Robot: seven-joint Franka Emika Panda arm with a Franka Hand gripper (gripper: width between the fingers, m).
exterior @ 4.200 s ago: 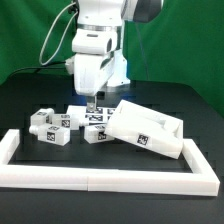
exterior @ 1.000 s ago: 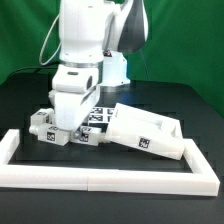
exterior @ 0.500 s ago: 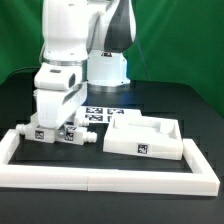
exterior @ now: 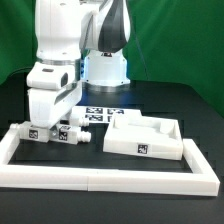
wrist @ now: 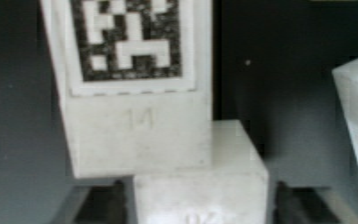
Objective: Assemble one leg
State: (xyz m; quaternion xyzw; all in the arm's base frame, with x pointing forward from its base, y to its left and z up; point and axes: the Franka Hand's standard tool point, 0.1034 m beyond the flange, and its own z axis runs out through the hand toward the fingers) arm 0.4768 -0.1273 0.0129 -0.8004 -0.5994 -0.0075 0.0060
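Note:
My gripper (exterior: 55, 124) is low over the table at the exterior view's left, among a cluster of small white legs. In the wrist view the gripper (wrist: 197, 205) has its dark fingers (wrist: 91, 205) close against both sides of one white leg (wrist: 197, 165). A second leg (wrist: 137, 95), with a black-and-white tag on its side, lies end to end just beyond the held one. In the exterior view tagged legs (exterior: 87, 136) lie on both sides of the gripper (exterior: 30, 131) (exterior: 68, 133). The held leg is mostly visible there.
The large flat white panel with a raised rim (exterior: 146, 136) lies at the exterior view's right, and another leg's edge shows in the wrist view (wrist: 357, 100). The marker board (exterior: 100, 113) lies behind the legs. A white fence (exterior: 100, 178) borders the front and left of the table.
The arm has swung far to the exterior view's left and dropped low. The legs shifted left with it, and the panel, tilted before, now lies flat.

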